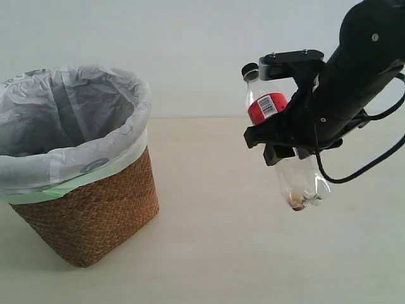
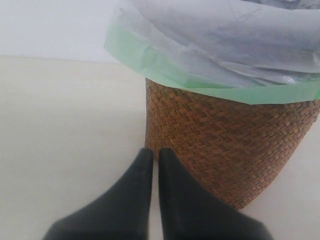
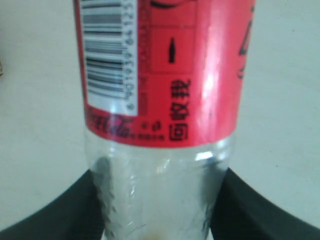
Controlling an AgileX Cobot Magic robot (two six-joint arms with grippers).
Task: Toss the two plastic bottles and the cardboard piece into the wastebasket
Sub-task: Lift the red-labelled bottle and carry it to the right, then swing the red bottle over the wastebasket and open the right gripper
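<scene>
1. Right gripper (image 1: 285,142): the jaws stand half open and clamp the bottle (image 1: 269,107) across its clear body, just below the red label (image 3: 165,70). In the right wrist view, one finger presses each side of the plastic.
2. I judge the grip sits below the label because the body there is straight-sided and gives the pads a flat seat.
3. Bottle attitude: the black cap (image 1: 250,71) is uppermost and the body leans slightly. The base with the brown residue (image 1: 297,201) hangs below the jaws, clear of the table (image 1: 221,253).
4. I judge this lift is for carriage. A bottle held off the table can cross to the basket (image 1: 88,221) without dragging.
5. Bottle position: beside the basket on the right arm's side and apart from it, not over the opening. Its base looks lower than the basket rim, so I expect to raise it before crossing.
6. Left gripper (image 2: 155,155): the jaws are pressed nearly together and hold nothing. It is held well above the table, pointing nearly level, with the basket some way in front of it, parked clear of the opening, as I read it.
7. The basket's white liner (image 1: 76,107) is folded over the rim, so the mouth is open to receive.
8. The second bottle and the cardboard are not in view.
</scene>
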